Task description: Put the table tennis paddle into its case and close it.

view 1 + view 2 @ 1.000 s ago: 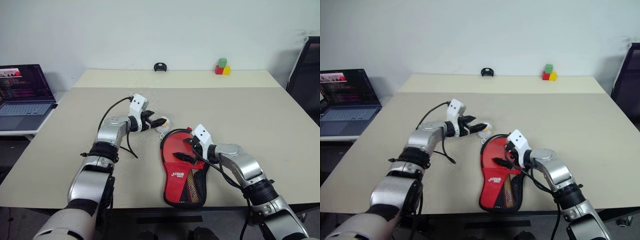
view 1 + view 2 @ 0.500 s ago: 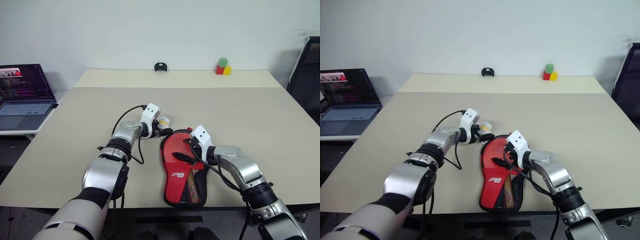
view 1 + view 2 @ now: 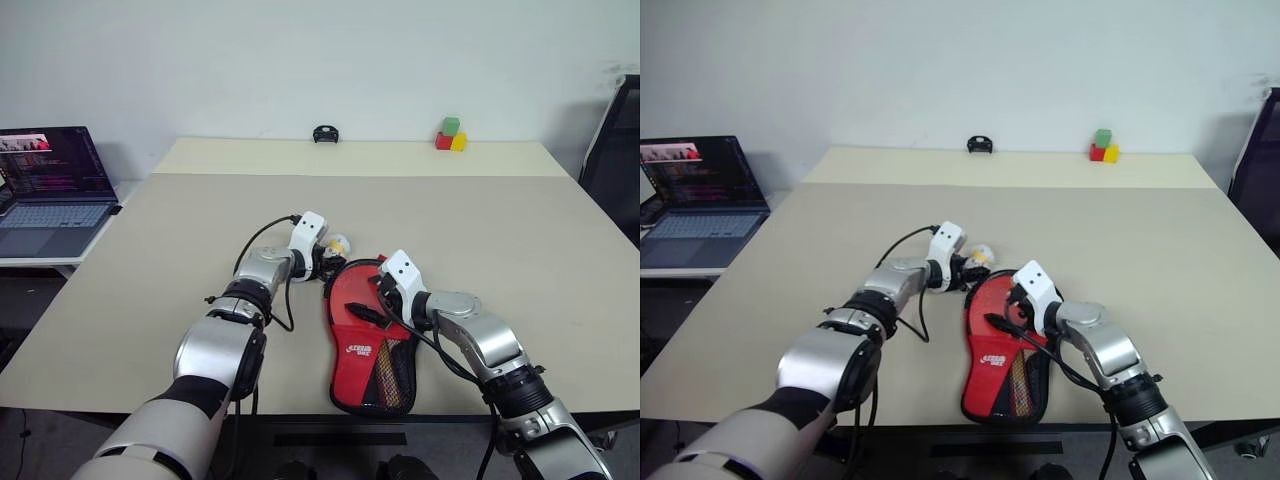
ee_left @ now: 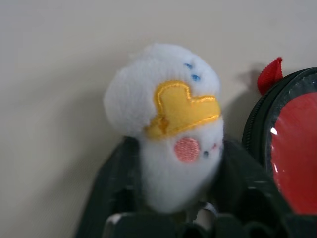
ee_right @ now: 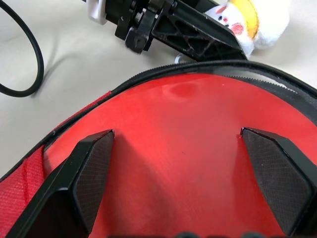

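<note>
The case point(image 3: 372, 362) lies on the table, red side up with a white logo and a mesh pocket. Inside its black zipper edge point(image 5: 208, 69) shows the glossy red face of the table tennis paddle point(image 5: 183, 124); the handle is hidden. My right gripper point(image 3: 368, 298) hangs open just over that face, one finger point(image 5: 91, 168) on each side. At the case's far end my left gripper point(image 3: 326, 263) is shut on a small white plush charm point(image 4: 168, 124) with a yellow patch, right beside the zipper edge.
An open laptop point(image 3: 50, 190) sits on a side table at the left. A small black object point(image 3: 323, 133) and coloured blocks point(image 3: 448, 135) stand at the table's far edge. A black chair point(image 3: 615, 150) is at the right. Bare tabletop point(image 3: 500, 230) surrounds the case.
My left gripper moved right and down to the case's far end and shut on the white plush charm. The right gripper stayed open over the red face.
</note>
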